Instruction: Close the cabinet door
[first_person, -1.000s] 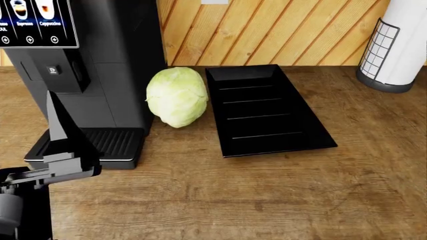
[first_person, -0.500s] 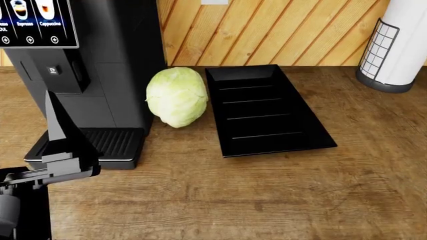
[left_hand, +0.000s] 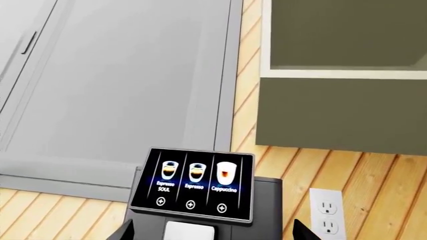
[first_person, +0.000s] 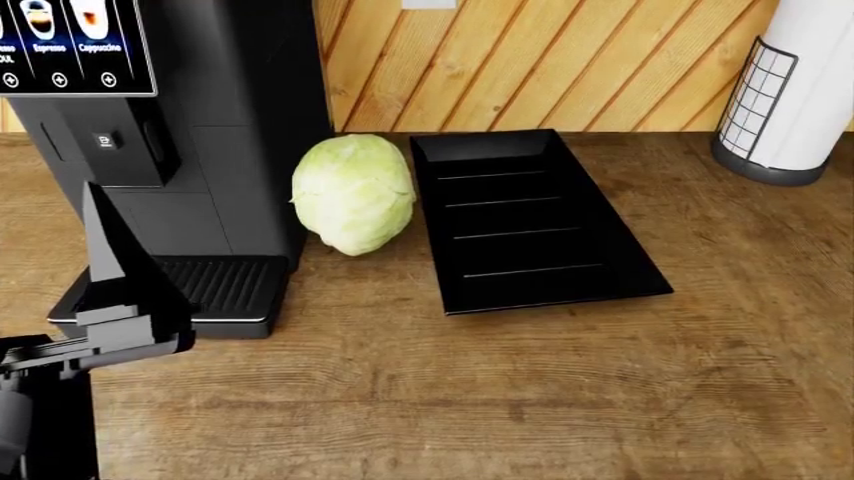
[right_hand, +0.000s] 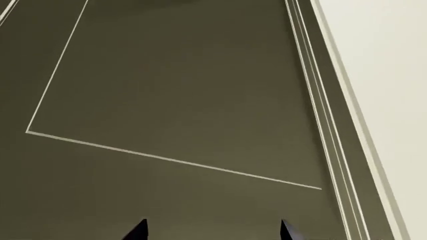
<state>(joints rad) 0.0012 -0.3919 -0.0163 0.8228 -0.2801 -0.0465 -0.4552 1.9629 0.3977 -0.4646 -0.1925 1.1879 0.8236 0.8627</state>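
An olive-green cabinet door (right_hand: 187, 100) with an inset panel line fills the right wrist view, close in front of my right gripper (right_hand: 212, 230). That gripper is open, its two dark fingertips (right_hand: 139, 231) wide apart with nothing between them. The left wrist view shows the olive cabinet (left_hand: 343, 112) on the wall, its pale edge showing. My left gripper (left_hand: 215, 232) is open and empty, pointing at the coffee machine's screen (left_hand: 193, 185). In the head view this left gripper (first_person: 114, 275) hovers by the machine's drip tray. The right arm is out of the head view.
On the wooden counter (first_person: 534, 400) stand a black coffee machine (first_person: 200, 130), a green cabbage (first_person: 354, 193), a black tray (first_person: 527, 220) and a paper towel holder (first_person: 787, 90). A large grey panel (left_hand: 127, 80) and a wall socket (left_hand: 328, 212) lie behind the machine.
In the head view my left gripper has drifted slightly left and down. Nothing else has moved.
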